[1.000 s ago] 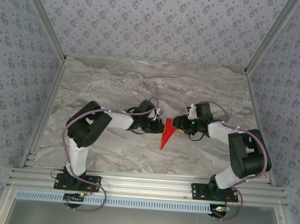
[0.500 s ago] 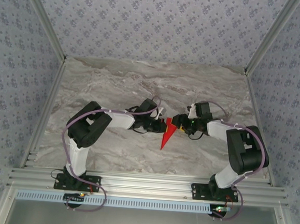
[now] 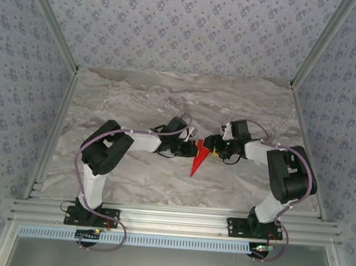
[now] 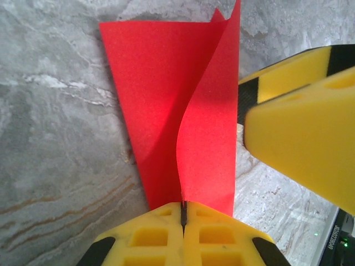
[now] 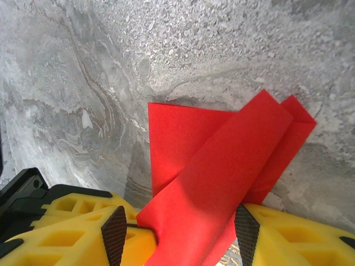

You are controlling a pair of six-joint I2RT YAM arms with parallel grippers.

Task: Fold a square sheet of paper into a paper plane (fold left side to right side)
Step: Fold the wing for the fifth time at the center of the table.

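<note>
Paper plane [image 3: 197,160] already a narrow dart on surface [image 3: 137,99], one flap still raised. L hand [image 4: 182,215] pinches its edge; R hand [image 5: 180,235] open astride flap. Final crease prob. left.

The grey-veined marble tabletop [image 3: 137,99] carries a narrow, pointed red paper plane [image 3: 196,162] near its middle, one layer flat on the stone, another flap curling upward.

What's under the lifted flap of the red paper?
A lower layer of the red paper, flat on the marble table. Beside the left claw the flap hides it.
</note>
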